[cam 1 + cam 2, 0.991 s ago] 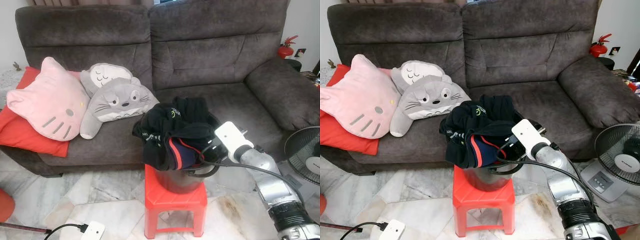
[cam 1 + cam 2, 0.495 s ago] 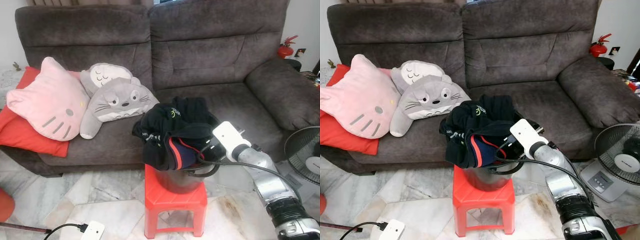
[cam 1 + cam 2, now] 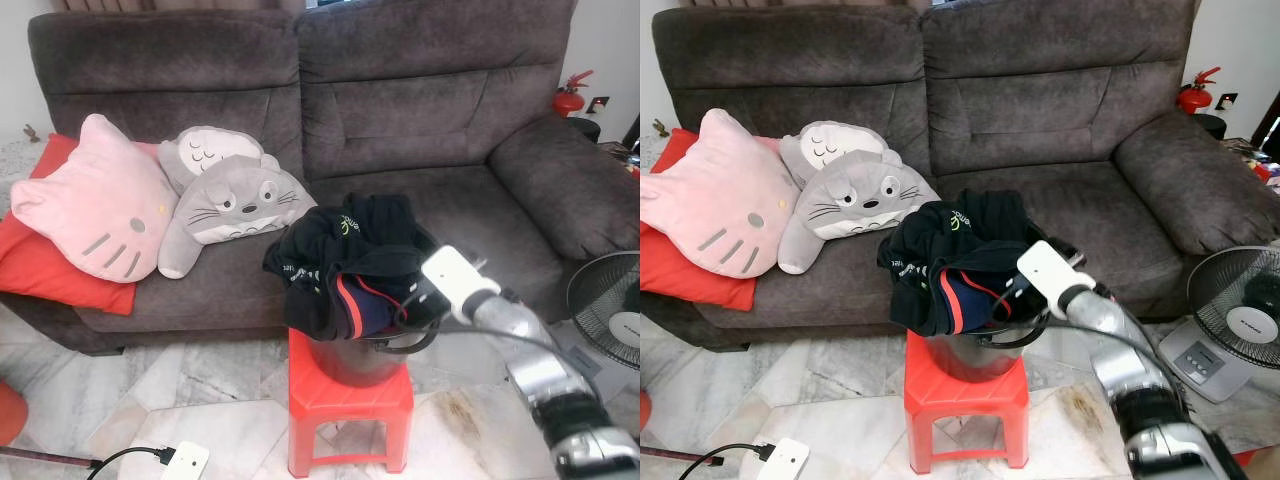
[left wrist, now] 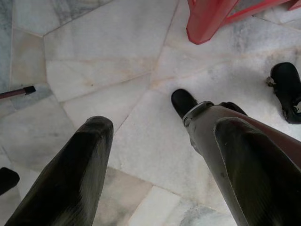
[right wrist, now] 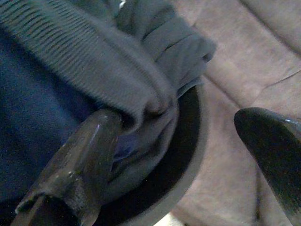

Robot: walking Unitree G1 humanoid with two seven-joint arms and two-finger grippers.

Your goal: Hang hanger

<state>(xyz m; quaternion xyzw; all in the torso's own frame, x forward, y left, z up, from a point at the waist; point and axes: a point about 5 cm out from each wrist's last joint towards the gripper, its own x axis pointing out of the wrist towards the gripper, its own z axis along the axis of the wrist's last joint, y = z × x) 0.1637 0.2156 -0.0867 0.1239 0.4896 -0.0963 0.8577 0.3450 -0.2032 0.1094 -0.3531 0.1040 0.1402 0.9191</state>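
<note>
Sofa (image 3: 420, 130): dark grey, two seats, against back wall | cushions on sofa's left seat: pink cat (image 3: 95, 200), two grey (image 3: 235, 195), red (image 3: 40, 265) beneath | floor (image 3: 200, 390) in front of sofa: pale marble slabs | red stool (image 3: 350, 400) just before sofa | fan (image 3: 610, 300) beside sofa's right arm | fire extinguisher (image 3: 572, 95) behind that arm | light: even, indoor

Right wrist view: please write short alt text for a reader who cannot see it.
The right gripper, fingers open, reaches into dark clothes piled in a black bucket; one finger touches the fabric. The brown sofa seat lies behind.
</note>
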